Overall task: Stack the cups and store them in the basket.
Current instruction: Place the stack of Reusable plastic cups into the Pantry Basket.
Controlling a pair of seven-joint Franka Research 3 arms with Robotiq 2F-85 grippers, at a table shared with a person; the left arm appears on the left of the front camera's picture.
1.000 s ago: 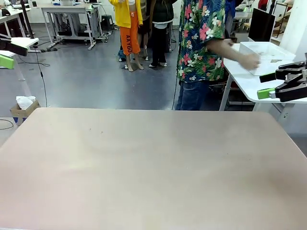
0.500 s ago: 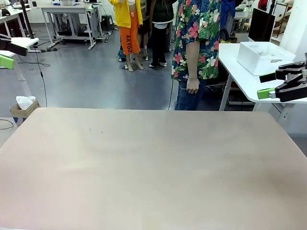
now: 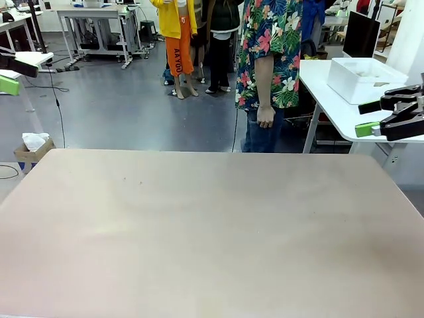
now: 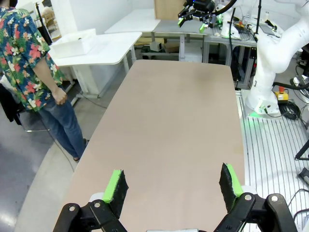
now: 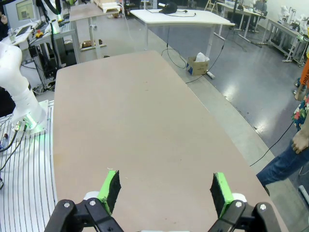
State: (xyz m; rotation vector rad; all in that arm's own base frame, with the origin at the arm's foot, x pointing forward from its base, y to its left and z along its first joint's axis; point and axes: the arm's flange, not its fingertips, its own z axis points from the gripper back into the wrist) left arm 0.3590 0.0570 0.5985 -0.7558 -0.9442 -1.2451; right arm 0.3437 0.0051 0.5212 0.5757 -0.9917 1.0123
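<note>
The cups are out of view. The basket [image 3: 361, 78], a white rectangular bin, stands on a white side table beyond the right far corner of my table, and also appears as the basket [image 4: 77, 43] in the left wrist view. My left gripper [image 3: 10, 75] hovers open off the table's left side, and the left wrist view shows this gripper [image 4: 174, 186] with nothing between its green pads. My right gripper [image 3: 366, 118] hangs open at the right, in front of the side table. The right wrist view shows it [image 5: 164, 187] open and empty above bare tabletop.
A person in a floral shirt [image 3: 268, 53] stands at the table's far edge, one hand [image 3: 265, 117] hanging down. The beige tabletop [image 3: 212, 225] is bare. The white side table [image 3: 338, 109] stands close to the right far corner.
The person has taken the hand off the basket on the side table, stepped left and now stands with the arm hanging. Neither gripper has moved.
</note>
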